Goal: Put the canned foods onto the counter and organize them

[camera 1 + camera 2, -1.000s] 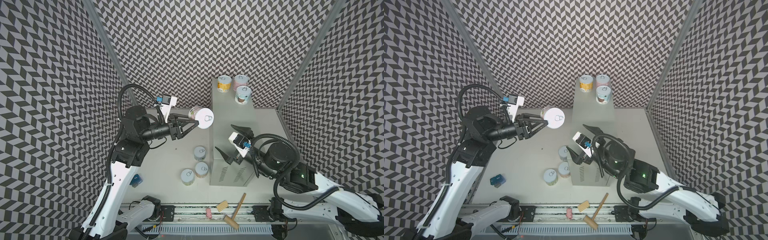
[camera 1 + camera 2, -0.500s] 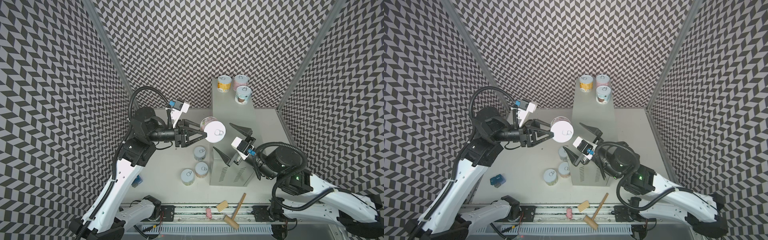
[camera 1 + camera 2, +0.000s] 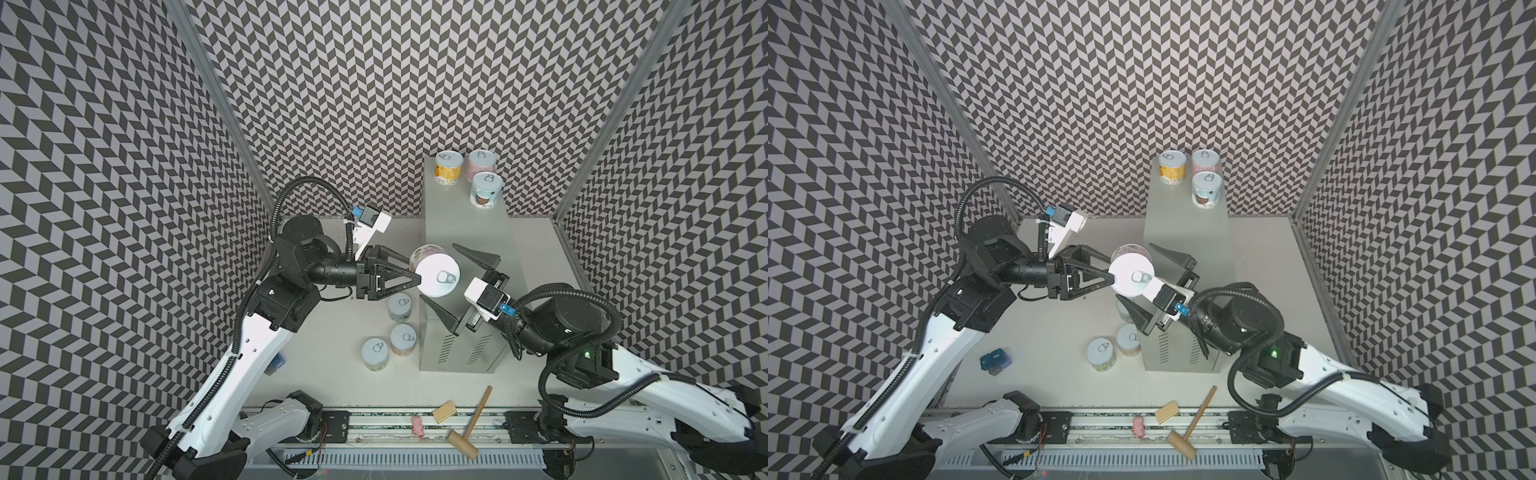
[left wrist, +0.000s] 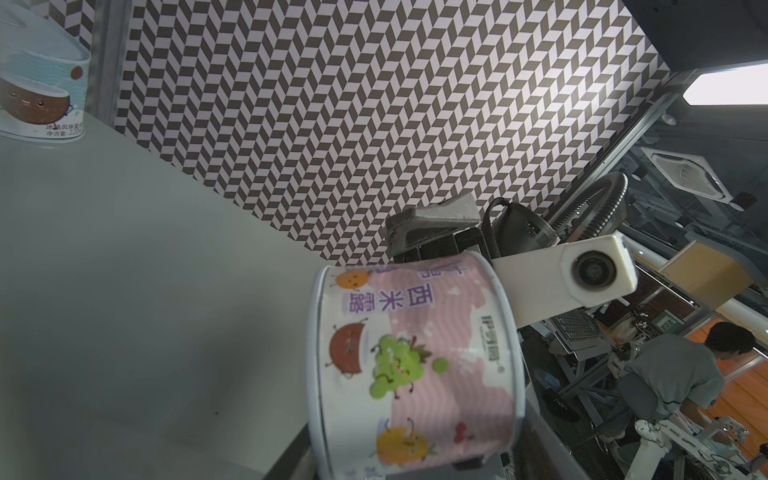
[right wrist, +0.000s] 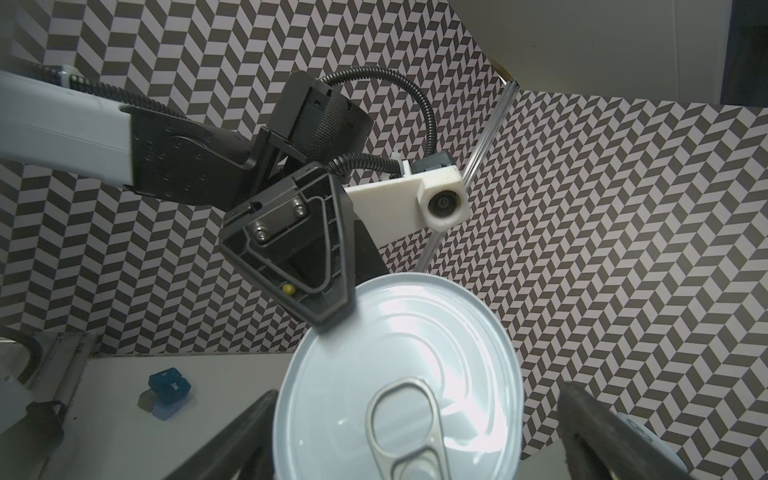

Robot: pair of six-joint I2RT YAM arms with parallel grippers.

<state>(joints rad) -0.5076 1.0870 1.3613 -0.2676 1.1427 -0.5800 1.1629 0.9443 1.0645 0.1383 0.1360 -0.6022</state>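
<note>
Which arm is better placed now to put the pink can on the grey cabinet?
Probably the right. The left gripper holds the pink can tilted, lid toward the right gripper, whose open jaws stand either side of it by the cabinet.

At the back of the cabinet [image 3: 465, 237] top stand three cans [image 3: 485, 194]; three more cans [image 3: 402, 338] stand on the desk [image 3: 332, 332] just left of it. At the cabinet's left edge hangs a lifted can [image 3: 437, 274], clear of the desk.
</note>
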